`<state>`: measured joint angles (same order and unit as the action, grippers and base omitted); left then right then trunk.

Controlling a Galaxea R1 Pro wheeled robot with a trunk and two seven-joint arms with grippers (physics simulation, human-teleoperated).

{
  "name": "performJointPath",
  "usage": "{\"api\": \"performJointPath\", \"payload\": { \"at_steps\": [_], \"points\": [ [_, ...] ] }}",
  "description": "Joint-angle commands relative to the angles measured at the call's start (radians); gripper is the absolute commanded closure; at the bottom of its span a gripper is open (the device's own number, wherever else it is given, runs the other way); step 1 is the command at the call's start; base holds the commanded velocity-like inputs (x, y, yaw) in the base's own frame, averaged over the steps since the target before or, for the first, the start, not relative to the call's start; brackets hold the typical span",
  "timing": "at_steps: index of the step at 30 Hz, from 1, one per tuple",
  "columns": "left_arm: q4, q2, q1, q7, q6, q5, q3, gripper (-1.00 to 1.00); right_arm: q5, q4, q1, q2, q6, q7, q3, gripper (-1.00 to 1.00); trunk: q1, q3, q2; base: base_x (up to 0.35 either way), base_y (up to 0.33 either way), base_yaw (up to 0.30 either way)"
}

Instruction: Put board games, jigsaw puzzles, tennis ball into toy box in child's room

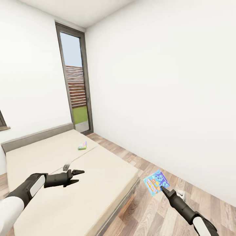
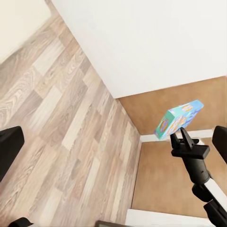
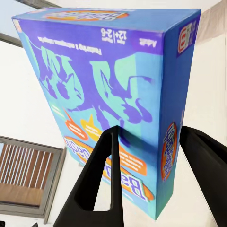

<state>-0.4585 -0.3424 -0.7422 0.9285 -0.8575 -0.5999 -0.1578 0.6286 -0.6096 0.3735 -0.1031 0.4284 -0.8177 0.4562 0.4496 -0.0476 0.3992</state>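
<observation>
right claw (image 1: 163, 188) grips blue board game (image 1: 156, 182) | left claw (image 1: 77, 172) open over bed (image 1: 98, 183)

Bed (image 1: 98, 183) at lower left of the head view, headboard (image 1: 36, 137) against the far left wall, window (image 1: 74, 82) behind its far corner. Board game (image 1: 82, 145) lying flat on the mattress toward the far side, near the headboard end. Left gripper (image 1: 76, 173) hovering over the middle of the bed, nearer than that game. To the right of the bed, over the bare floor (image 1: 147, 209), another board game (image 1: 156, 182) held up off the ground, pinched at its lower edge by the right gripper (image 1: 163, 189); wall just behind and right of it
</observation>
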Motion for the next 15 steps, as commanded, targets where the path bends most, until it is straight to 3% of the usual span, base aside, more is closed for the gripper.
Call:
{"api": "performJointPath", "payload": {
  "at_steps": [1, 15],
  "points": [
    [0.000, -0.001, 0.000, 0.001, -0.005, -0.006, -0.005, -1.00, 0.008, 0.001, 0.001, 0.000, 0.009, -0.001, 0.002, 1.00, 0.000, -0.001, 0.001, 0.000, 0.000, -0.239],
    [0.000, 0.000, 0.000, -0.003, -0.005, -0.005, -0.005, -1.00, 0.008, 0.000, 0.001, 0.000, 0.009, -0.001, 0.002, 1.00, 0.000, -0.014, 0.001, 0.000, 0.000, -0.239]
  ]
}}
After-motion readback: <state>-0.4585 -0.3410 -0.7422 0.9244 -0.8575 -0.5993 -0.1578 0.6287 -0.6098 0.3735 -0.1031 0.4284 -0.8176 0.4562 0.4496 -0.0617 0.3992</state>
